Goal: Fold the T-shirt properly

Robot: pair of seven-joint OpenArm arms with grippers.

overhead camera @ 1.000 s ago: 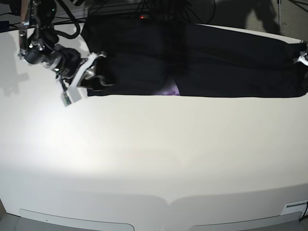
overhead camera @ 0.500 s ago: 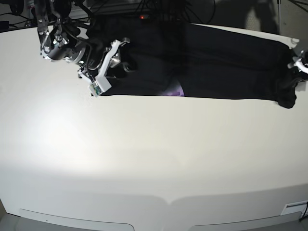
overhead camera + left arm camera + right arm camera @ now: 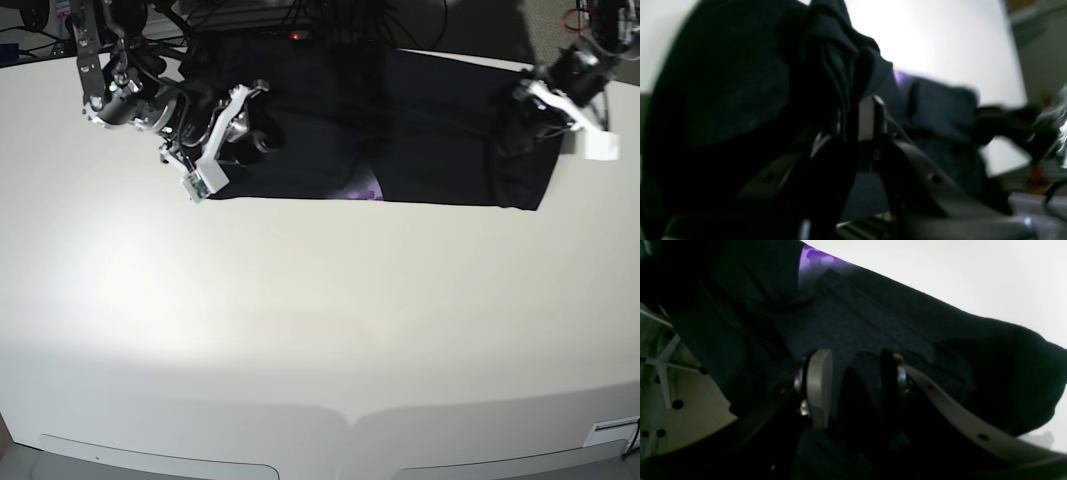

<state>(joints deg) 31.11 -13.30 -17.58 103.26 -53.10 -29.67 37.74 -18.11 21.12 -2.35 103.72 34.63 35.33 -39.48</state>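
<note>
2 arms at work on the T-shirt (image 3: 400, 120), lying as a long black band across the far side of the white table (image 3: 300, 330). Near edge of the band straight and even in the base view, with a sliver of purple print (image 3: 365, 190) peeking out at its middle. Judged from that: lengthwise folding apparently done, sleeves and sides seemingly tucked under or in, though not certain from these views. Crosswise folding only begun.

Left gripper (image 3: 853, 116) pressed nearly together, pinching a bunched end of the black cloth between its fingers; gathered folds standing up above the jaws in the left wrist view. Same gripper (image 3: 545, 100) in the base view raised over the band's end, cloth draping down from it to the table.

Right gripper (image 3: 853, 386) with jaws spread, straddling a ridge of cloth; grey finger (image 3: 818, 386) on 1 side, the other finger half hidden by fabric. No firm pinch visible there; cannot tell whether the cloth merely sits between the jaws. In the base view, right gripper (image 3: 235, 130) at the band's opposite end.

Left to do, by judgement: carry the lifted end over the band, lay it flat, square the edges, likely 1 more fold from the other end.
</note>
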